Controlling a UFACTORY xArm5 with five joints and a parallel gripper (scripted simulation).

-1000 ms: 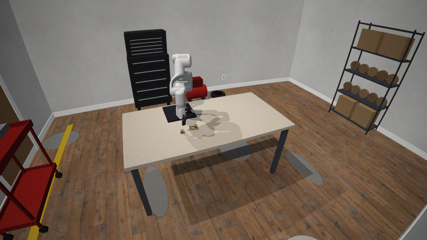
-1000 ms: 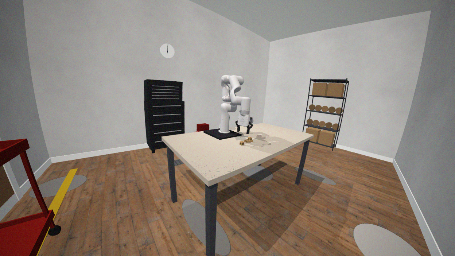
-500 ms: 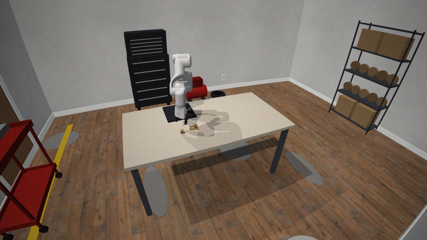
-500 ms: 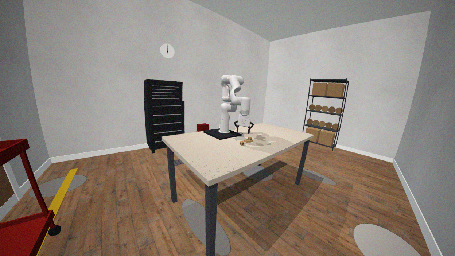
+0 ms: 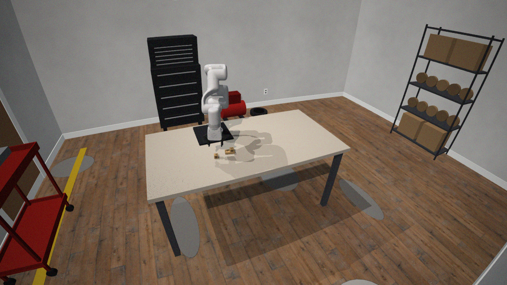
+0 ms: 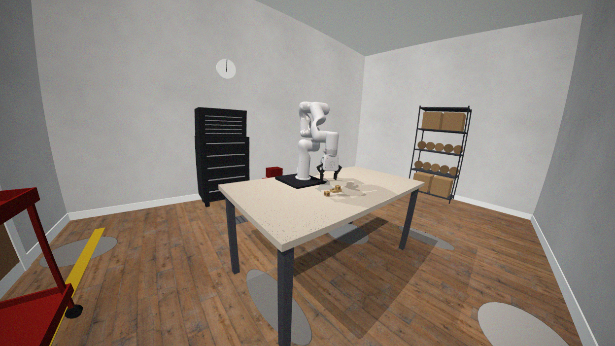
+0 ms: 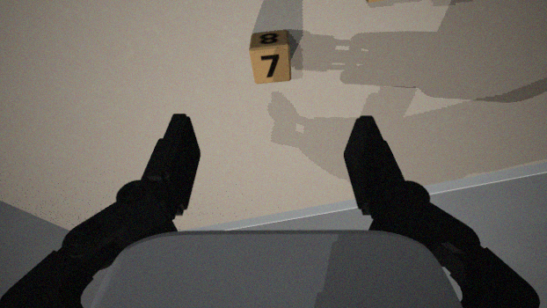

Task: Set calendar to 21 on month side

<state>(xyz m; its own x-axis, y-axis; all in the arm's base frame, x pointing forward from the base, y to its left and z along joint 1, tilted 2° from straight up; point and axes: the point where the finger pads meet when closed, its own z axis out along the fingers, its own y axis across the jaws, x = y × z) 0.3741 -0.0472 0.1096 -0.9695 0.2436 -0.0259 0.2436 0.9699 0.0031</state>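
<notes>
Nearest the wrist camera, the two fingers of the claw (image 5: 215, 143) (image 6: 328, 177) (image 7: 273, 118) stand wide apart with nothing between them, raised above the counter (image 5: 184, 170) (image 6: 266, 206) (image 7: 110, 88). One loose cube (image 5: 216, 156) (image 6: 326, 193) (image 7: 271, 65) rests on the counter, ahead of the fingertips; its visible faces read 7 and 8. Beside it, apart, sits the calendar tray (image 5: 227, 152) (image 6: 334, 190), carrying the other cube (image 5: 231, 150) (image 6: 337, 187) at one end. Its month name and that cube's digit are too small to read. Likely faults: descent short of the loose cube would close the claw on nothing; an off-centre descent could bring a fingertip down on the cube or push it askew. Placement without the required turn would show a wrong or inverted digit. Contact with the tray wall could leave the cube tilted or shift the tray.

The hand (image 5: 215, 143) (image 6: 328, 177) (image 7: 273, 134) is found turned about its upright axis against its earlier stance. One second back its fingers overlap in the top view; now they show well apart, side by side. The hand's shadow (image 5: 253, 145) on the desk (image 5: 177, 170) (image 6: 275, 215) (image 7: 88, 88) is altered in outline accordingly.
</notes>
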